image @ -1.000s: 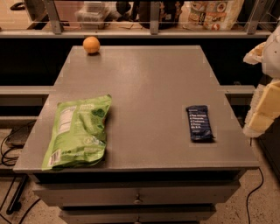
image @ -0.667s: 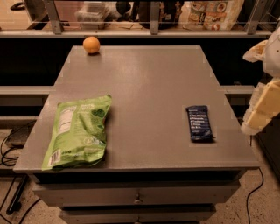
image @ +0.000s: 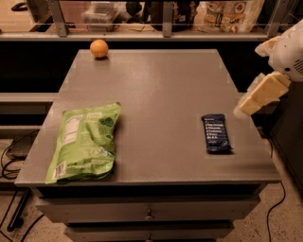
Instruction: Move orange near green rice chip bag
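The orange (image: 99, 48) sits at the far left corner of the grey table (image: 161, 85). The green rice chip bag (image: 85, 141) lies flat at the near left of the table, label side up, well apart from the orange. My gripper (image: 259, 96) hangs at the right edge of the view, just off the table's right side and above and to the right of a dark-blue bar. It holds nothing that I can see, and it is far from both the orange and the bag.
A small dark-blue wrapped bar (image: 216, 133) lies at the near right of the table. A shelf with a rail and packaged goods (image: 227, 14) runs behind the table. Drawers (image: 149, 215) sit below the table's front edge. Cables lie on the floor at the left.
My gripper has moved left, closer to the table's right edge. The orange, the bag and the bar have not moved.
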{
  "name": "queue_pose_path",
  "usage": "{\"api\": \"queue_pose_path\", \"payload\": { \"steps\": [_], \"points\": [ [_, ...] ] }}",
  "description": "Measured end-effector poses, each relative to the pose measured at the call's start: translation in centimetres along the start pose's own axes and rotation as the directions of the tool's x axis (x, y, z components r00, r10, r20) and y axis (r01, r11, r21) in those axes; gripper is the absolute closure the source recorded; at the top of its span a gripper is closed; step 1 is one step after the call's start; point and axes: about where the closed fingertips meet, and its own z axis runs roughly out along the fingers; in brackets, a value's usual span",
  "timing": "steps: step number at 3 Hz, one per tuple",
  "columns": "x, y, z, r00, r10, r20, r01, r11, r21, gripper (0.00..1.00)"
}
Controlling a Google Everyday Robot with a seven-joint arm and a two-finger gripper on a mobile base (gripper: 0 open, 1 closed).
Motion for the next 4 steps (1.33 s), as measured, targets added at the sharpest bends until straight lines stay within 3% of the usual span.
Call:
{"api": "queue_pose_path", "payload": {
  "steps": [1, 3, 4],
  "points": [
    [-1.9, -4.5, 3.8, 0.992, 0.048, 0.114, -0.051, 0.9982, 0.030, 0.00],
    [-2.4, -4.4, 4.4, 0.990, 0.054, 0.128, -0.056, 0.9984, 0.011, 0.00],
    [-5.5, -3.8, 6.5, 0.986, 0.026, 0.165, -0.022, 0.9994, -0.027, 0.00]
  ]
}}
